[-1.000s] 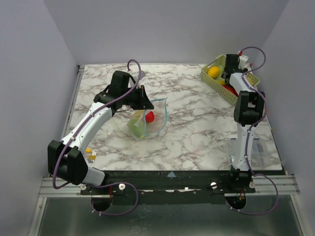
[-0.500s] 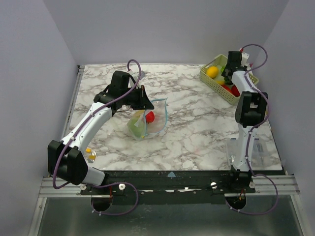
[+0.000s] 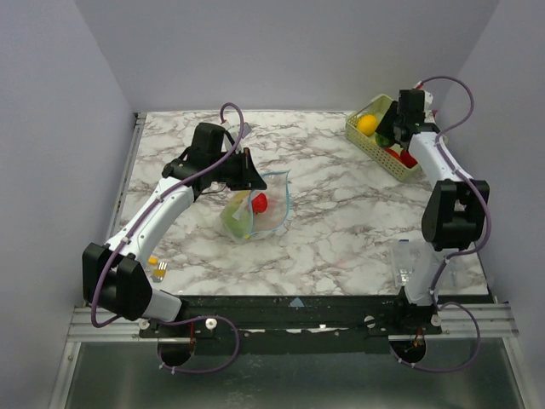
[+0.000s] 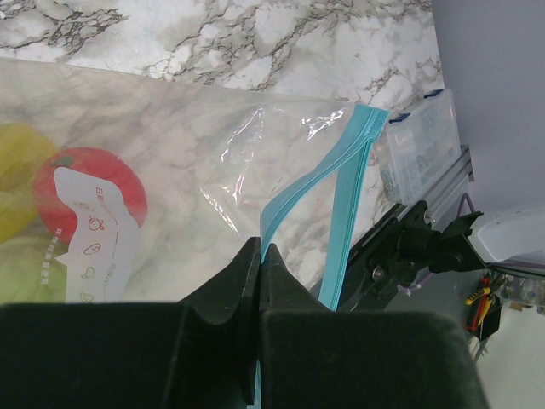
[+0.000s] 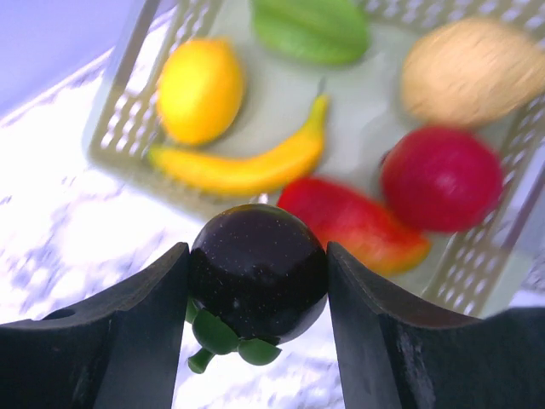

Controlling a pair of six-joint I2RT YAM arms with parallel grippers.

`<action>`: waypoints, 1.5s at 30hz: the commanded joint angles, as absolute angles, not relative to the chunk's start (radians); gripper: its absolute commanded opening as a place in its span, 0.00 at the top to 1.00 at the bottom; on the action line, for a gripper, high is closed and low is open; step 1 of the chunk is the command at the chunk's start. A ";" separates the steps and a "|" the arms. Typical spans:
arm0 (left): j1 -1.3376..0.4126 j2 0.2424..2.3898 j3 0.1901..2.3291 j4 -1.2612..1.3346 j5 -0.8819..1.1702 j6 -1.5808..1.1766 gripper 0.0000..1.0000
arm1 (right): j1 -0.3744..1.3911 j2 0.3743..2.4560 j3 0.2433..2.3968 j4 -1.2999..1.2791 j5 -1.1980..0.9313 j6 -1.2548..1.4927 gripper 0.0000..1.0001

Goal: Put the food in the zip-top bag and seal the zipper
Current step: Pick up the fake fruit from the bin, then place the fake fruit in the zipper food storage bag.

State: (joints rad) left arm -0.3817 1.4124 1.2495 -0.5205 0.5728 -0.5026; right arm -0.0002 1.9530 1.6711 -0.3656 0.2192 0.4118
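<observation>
The clear zip-top bag (image 3: 255, 209) lies mid-table with a red fruit (image 3: 260, 201) and green pieces inside; it also shows in the left wrist view (image 4: 196, 145). My left gripper (image 3: 248, 173) is shut on the teal-blue zipper strip (image 4: 298, 192) at the bag's mouth, holding it up. My right gripper (image 3: 390, 132) is shut on a dark purple round fruit with green leaves (image 5: 258, 273), lifted just over the pale green basket (image 3: 362, 136). In the basket lie a lemon (image 5: 200, 89), a banana (image 5: 247, 166), a red ball fruit (image 5: 440, 177), a red-orange piece (image 5: 353, 223), a brown ball (image 5: 473, 68) and a green piece (image 5: 311, 27).
A stiff clear plastic box (image 3: 409, 264) stands at the near right by the right arm's base. A small yellow item (image 3: 153, 260) lies at the near left edge. Purple walls close in the table on three sides.
My right arm has swung outward and its gripper has risen from the basket with the dark purple fruit. The left arm and bag have not moved.
</observation>
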 commanded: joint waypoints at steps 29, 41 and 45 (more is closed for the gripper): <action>-0.388 1.410 1.270 -0.513 0.584 -0.499 1.00 | 0.833 1.168 0.982 0.026 0.015 0.568 0.88; -0.393 1.413 1.273 -0.519 0.578 -0.492 1.00 | 0.873 1.322 1.074 -0.054 0.132 0.547 0.35; -0.393 1.415 1.272 -0.518 0.579 -0.491 1.00 | 0.873 1.321 1.075 -0.061 0.140 0.542 0.23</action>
